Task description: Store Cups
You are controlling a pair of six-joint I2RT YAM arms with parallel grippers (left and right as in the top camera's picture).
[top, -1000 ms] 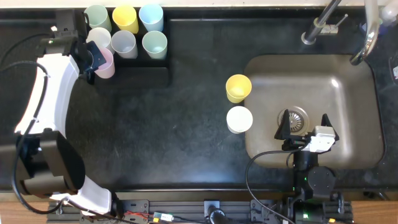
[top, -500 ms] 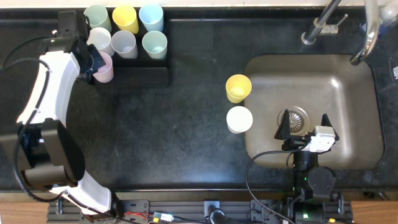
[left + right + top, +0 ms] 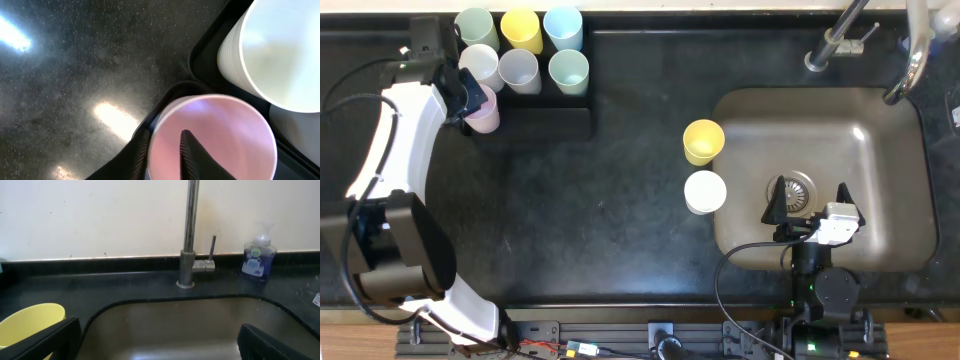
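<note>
- Dark counter (image 3: 600,200) beneath everything, running from under the left claw (image 3: 470,95) across to the sink (image 3: 880,120) below the right claw (image 3: 807,200).
- Right claw spread wide and empty, hanging over the sink basin. Yellow cup (image 3: 703,141) and loose white cup (image 3: 705,191) near it on the counter, just off the basin's edge toward the other arm.
- Black tray (image 3: 560,122) directly under and beyond the left claw, six cups standing in it. Nearest of them a white tray cup (image 3: 280,55), close beside the claw's load.
- Left claw clenched on the pink cup (image 3: 215,135): one finger (image 3: 192,150) inside the wall, the other outside, pinching the rim.
- Pink cup upright at the tray's near corner. Cannot tell whether its base is down on the tray floor.
- Probably the placing step. Keep the cup vertical and lower it straight down inside the tray's lip rather than onto it, clear of the white neighbour.
- Release only once the base sits flat, then lift straight up so the inner finger does not tip the cup.
- Two cups by the sink left to store after this one.
</note>
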